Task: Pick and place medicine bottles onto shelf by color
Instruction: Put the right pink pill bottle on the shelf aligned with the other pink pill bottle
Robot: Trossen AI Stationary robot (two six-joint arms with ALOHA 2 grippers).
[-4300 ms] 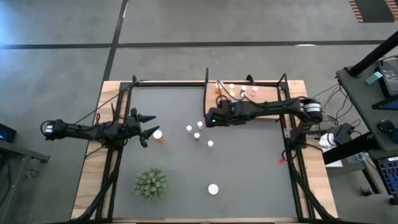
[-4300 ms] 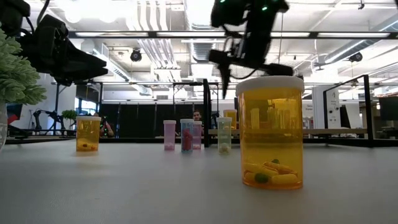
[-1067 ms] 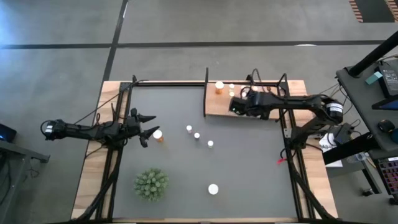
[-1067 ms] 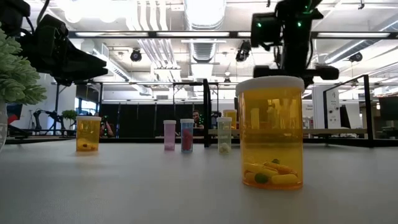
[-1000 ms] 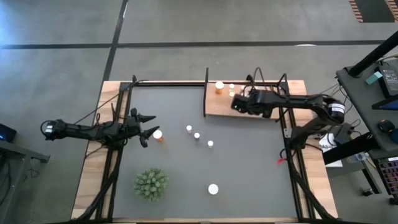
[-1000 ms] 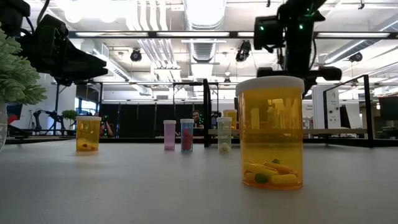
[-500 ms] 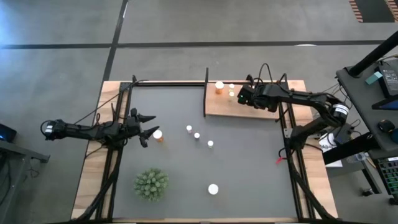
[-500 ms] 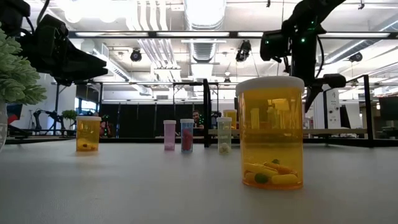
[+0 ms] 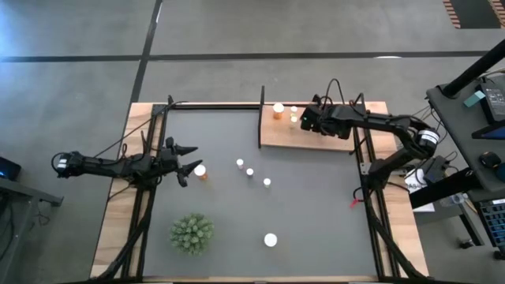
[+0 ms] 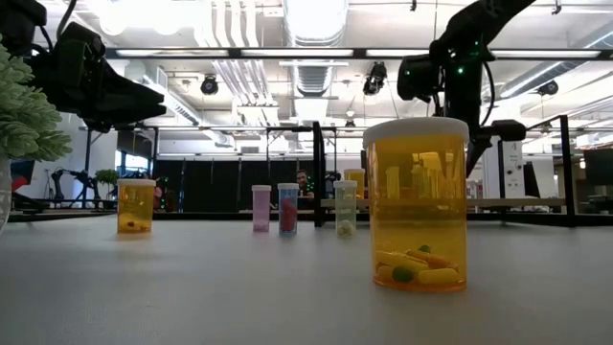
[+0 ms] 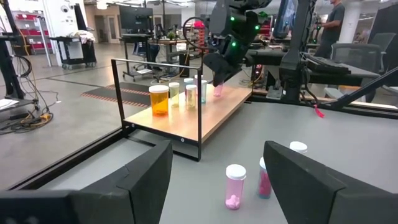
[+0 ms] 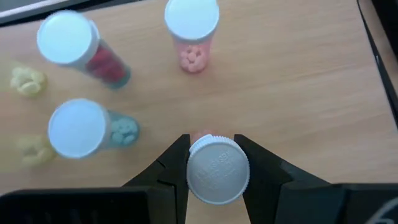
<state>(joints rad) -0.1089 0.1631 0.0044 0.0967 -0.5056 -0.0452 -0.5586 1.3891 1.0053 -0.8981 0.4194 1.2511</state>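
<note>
Your right gripper (image 12: 216, 163) is clamped on a pink bottle (image 12: 217, 169): its two fingers press either side of the white cap, and pink shows at the cap's far edge. Over the last few seconds this arm has carried the bottle off the mat (image 9: 316, 205) and out across the shelf (image 9: 347, 143), so the transfer is nearly done and only the set-down is left, I judge.

Just beyond the fingertips, bare wood lies below the bottle. A little farther ahead stands another pink bottle (image 12: 191, 32), so you are lining up beside its colour mate. Off to one side of the gripper are a bluish bottle (image 12: 84, 127) and a red-filled one (image 12: 74, 46), close together.

Well away from the right gripper, five bottles wait on the mat, among them an orange one (image 9: 271, 239) nearest the front edge.

Your left gripper (image 11: 214, 168) waits with fingers spread wide, holding nothing, an orange bottle (image 9: 200, 170) just beside it.
</note>
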